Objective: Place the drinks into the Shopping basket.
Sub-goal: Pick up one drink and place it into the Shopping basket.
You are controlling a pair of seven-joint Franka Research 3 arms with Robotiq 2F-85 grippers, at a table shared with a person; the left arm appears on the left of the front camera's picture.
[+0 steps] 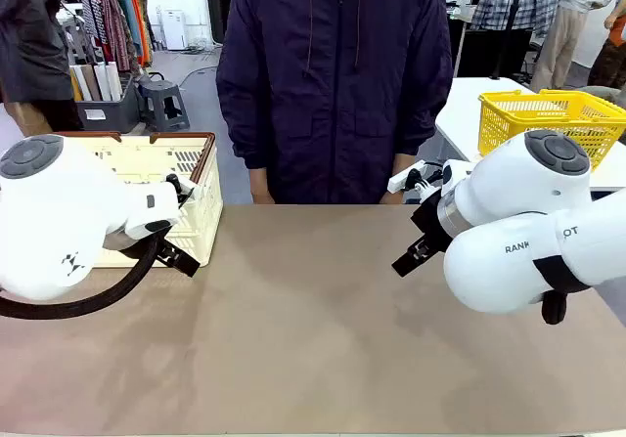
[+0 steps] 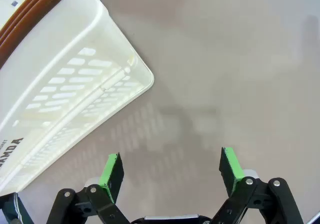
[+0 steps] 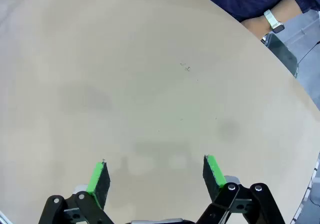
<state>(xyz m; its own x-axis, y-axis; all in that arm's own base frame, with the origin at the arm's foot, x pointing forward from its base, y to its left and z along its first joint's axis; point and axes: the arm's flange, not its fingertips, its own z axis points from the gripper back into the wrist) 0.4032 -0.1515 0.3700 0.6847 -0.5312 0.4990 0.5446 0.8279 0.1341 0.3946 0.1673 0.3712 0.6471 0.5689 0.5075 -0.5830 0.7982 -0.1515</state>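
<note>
While your left claw (image 2: 171,173) hangs low over the tabletop (image 2: 225,73), its jaws are spread wide with nothing between the green pads (image 2: 113,171); it's just bare brown surface under there. The Shopping basket (image 1: 203,197) sits at the far-left corner of the tabletop as the robot sees it, brown rim up, slotted cream wall facing the middle. In the left wrist view its corner lies up and off to one side of the claw, near the fingers but not touching them; you can make out part of the DAMDA print (image 2: 11,151) on its wall. From the front view the left arm (image 1: 59,212) covers a good chunk of the basket, so you can't tell what's inside it.

Your right claw (image 3: 155,176) is the same deal; wide open, gripping nothing, over plain tabletop on the robot's right side, well apart from the basket; a sliver of the basket's cream corner pokes in at the top edge of the right wrist view.

A person (image 1: 333,75) in a dark jacket stands at the far edge, between the two arms in the front view; the right wrist view catches a wrist with a watch (image 3: 272,19) right by the tabletop's edge. Behind on the right, a yellow mesh basket (image 1: 553,119) sits on a separate white table (image 1: 465,114).
</note>
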